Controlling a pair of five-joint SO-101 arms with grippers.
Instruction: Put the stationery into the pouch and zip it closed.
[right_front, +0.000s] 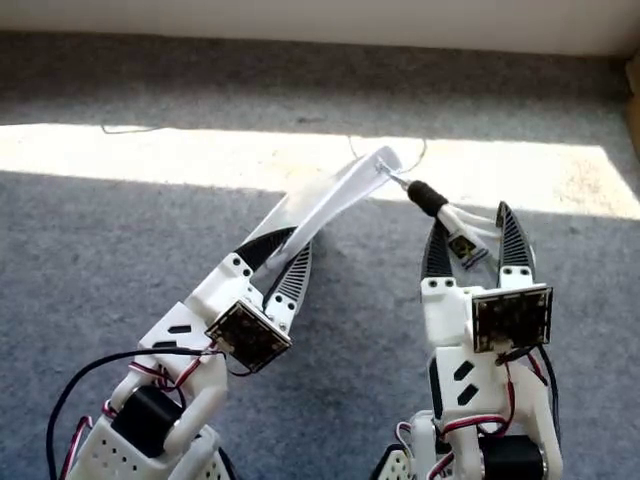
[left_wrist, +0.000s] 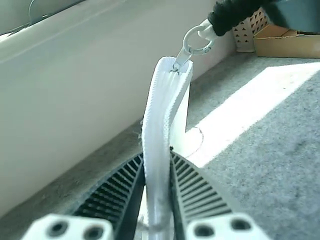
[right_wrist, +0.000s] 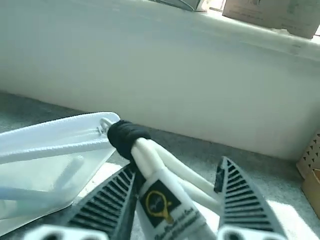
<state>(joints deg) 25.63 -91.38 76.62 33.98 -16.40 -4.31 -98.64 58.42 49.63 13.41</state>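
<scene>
My left gripper (right_front: 280, 255) is shut on one end of the translucent white pouch (right_front: 330, 205), holding it raised off the carpet with its zipper edge on top (left_wrist: 162, 125). A metal ring (left_wrist: 196, 42) at the pouch's far end joins the zipper to a white pull strap (right_front: 450, 225) with a black band and a printed tag (right_wrist: 160, 200). The right gripper (right_front: 476, 245) is open around the strap; the tag leans against one finger (right_wrist: 107, 200) without being clamped. Pale stick shapes (right_wrist: 70, 167) show faintly through the pouch wall (right_wrist: 50, 155).
Grey carpet (right_front: 120, 250) covers the floor, with a bright sunlit strip (right_front: 200, 155) beyond the arms. A white wall (right_wrist: 200, 75) runs behind. A cardboard box (left_wrist: 285, 40) and a patterned basket (left_wrist: 247, 35) stand by the wall. A thin wire (right_front: 130, 130) lies on the carpet.
</scene>
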